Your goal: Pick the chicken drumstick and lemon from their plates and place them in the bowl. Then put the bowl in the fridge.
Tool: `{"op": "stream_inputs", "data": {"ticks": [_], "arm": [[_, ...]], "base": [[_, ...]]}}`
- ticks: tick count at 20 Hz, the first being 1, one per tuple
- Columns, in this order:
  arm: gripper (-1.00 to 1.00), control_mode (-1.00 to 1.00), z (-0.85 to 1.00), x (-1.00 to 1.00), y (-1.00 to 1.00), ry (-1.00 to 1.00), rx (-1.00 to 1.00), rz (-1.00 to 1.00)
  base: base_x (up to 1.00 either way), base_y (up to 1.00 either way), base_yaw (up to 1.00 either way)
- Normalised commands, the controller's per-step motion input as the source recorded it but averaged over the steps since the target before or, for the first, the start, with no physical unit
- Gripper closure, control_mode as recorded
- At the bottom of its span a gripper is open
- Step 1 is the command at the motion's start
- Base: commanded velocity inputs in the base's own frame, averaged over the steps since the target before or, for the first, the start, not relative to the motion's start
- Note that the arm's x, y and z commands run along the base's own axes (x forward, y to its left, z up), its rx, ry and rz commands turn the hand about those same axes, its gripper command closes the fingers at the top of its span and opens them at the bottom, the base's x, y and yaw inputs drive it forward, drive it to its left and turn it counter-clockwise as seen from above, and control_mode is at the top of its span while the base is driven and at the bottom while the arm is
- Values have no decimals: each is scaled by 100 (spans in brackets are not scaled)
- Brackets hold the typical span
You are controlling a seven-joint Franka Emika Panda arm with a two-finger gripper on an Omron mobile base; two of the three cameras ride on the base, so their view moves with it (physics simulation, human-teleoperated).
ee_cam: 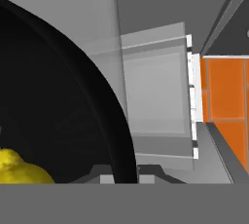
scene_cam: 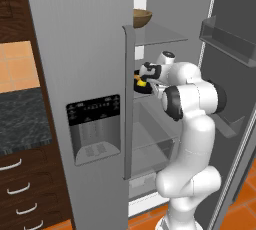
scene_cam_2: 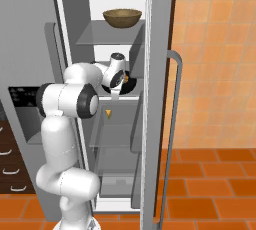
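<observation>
The two-finger gripper (scene_cam: 145, 74) is reaching into the tall grey fridge (scene_cam: 85, 49), seemingly pinching the rim of the glossy black bowl (ee_cam: 58, 96), though its fingers are hidden. The bright yellow lemon (ee_cam: 19, 169) is riding inside. Rigid and slick, the bowl could tip.

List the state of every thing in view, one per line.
fridge: right door open, left door shut.
black bowl: inside the fridge, at the pincer, lemon in it.
wooden bowl: upright on the top shelf.
pincer: shut on the black bowl's rim.
</observation>
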Motion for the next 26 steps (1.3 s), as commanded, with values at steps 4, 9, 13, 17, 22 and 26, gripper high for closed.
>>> {"op": "stream_inputs", "data": {"ticks": [4, 9, 13, 17, 22, 26], "arm": [[100, -100, -17, 77, 0, 4, 4, 0], [-100, -100, -10, 37, 12, 4, 3, 0], [-100, -100, -26, -45, 2, 1, 2, 0], [-100, -100, 0, -83, -2, -4, 0, 0], [-100, -100, 4, -100, 0, 0, 0, 0], [-100, -100, 41, -86, 0, -8, 0, 0]], "base": [[0, 0, 0], [0, 0, 0], [0, 0, 0], [0, 0, 0], [0, 0, 0], [0, 0, 0]]}}
